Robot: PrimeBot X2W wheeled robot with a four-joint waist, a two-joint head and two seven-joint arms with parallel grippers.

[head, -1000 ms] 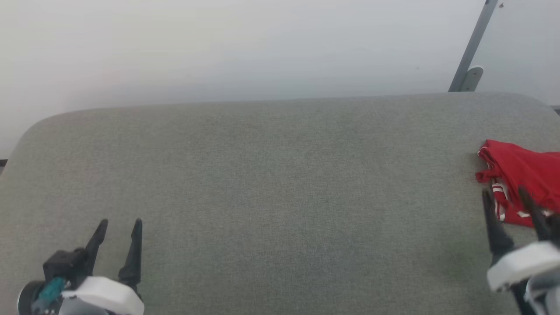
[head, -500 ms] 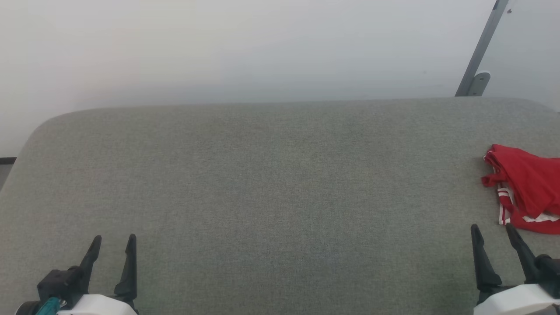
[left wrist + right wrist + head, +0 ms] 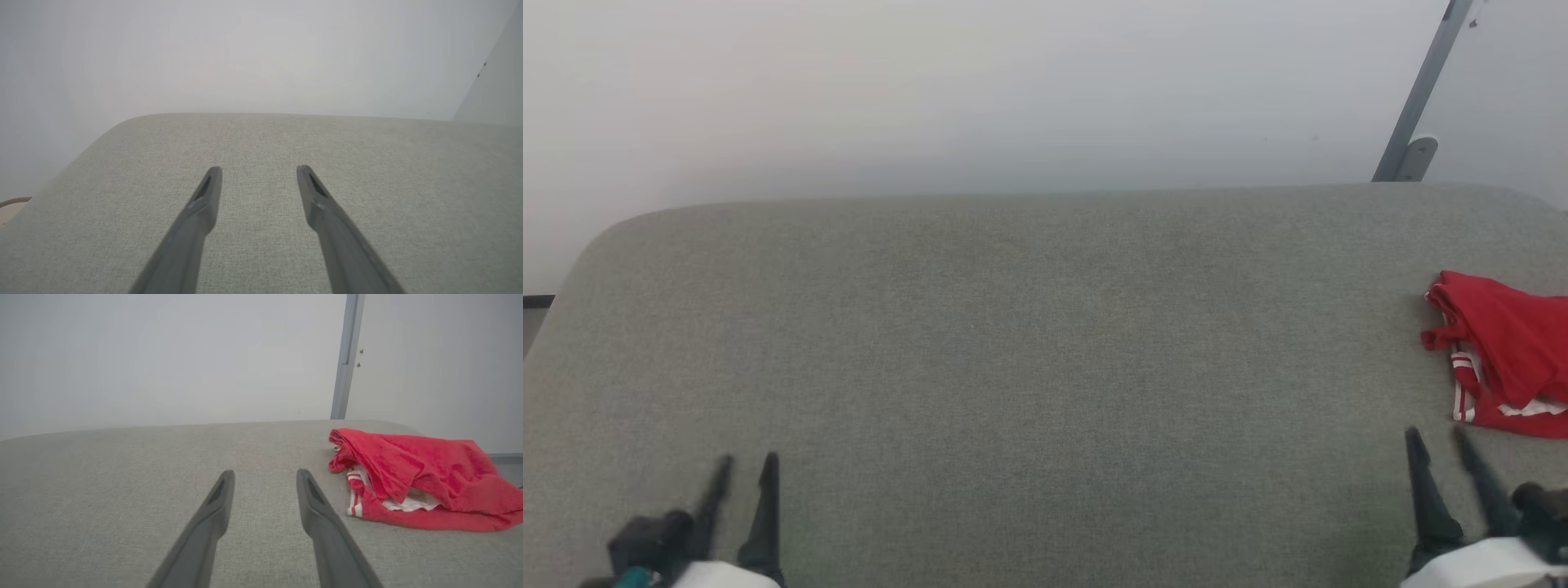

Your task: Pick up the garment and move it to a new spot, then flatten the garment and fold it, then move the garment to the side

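The left gripper (image 3: 747, 459) sits at the lower left of the head view, its 2 dark fingers spread with only bare cloth between them. The right gripper (image 3: 1436, 434), at the lower right, is spread the same way and holds nothing. Just up and right of it, apart from its fingers, the garment (image 3: 1503, 343) lies crumpled against the right edge of the frame, red with white striped trim showing. Both grippers and the garment are over a grey fabric surface (image 3: 1045, 327). A grey post (image 3: 1421, 90) slants at the upper right.
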